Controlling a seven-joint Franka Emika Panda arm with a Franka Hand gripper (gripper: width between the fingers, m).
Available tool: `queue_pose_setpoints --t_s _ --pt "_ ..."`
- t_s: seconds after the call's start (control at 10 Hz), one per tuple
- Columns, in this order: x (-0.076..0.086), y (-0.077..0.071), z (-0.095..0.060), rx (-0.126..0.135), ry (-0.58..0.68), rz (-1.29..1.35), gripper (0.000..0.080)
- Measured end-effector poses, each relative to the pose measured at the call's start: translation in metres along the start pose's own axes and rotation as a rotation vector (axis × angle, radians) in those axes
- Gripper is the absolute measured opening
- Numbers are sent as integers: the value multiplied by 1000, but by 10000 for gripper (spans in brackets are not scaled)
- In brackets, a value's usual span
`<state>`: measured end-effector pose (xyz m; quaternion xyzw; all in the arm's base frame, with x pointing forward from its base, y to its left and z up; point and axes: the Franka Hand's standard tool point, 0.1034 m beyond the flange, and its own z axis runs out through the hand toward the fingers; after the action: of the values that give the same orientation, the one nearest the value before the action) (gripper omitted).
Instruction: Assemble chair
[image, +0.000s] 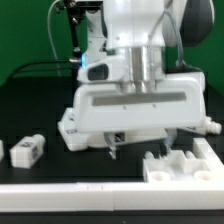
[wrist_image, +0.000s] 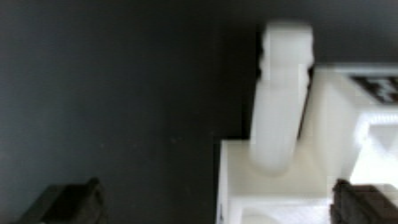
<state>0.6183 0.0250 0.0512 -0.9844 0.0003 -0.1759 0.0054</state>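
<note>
My gripper (image: 140, 146) hangs low over the table, just in front of a large white chair piece (image: 72, 130) whose ends stick out on both sides of the hand. In the wrist view the gripper (wrist_image: 217, 202) is open, its dark fingertips (wrist_image: 71, 203) far apart. Part of a white panel (wrist_image: 285, 185) lies between them, apart from one fingertip and close to the other. A rounded white bar (wrist_image: 285, 90) runs on from that panel. Nothing is gripped.
A small white block (image: 28, 150) lies towards the exterior view's left, and another white bit (image: 3, 151) shows at the edge. A notched white piece (image: 180, 166) sits at the front right. A white band (image: 100, 205) runs along the front. The tabletop is black.
</note>
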Motion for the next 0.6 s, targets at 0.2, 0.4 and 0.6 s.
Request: queue_pose_setpoints --t_s 0.2,0.4,0.6 --pt "0 0 0 0 0 0 649" --pt "0 0 0 0 0 0 649" --pt "0 0 0 0 0 0 649"
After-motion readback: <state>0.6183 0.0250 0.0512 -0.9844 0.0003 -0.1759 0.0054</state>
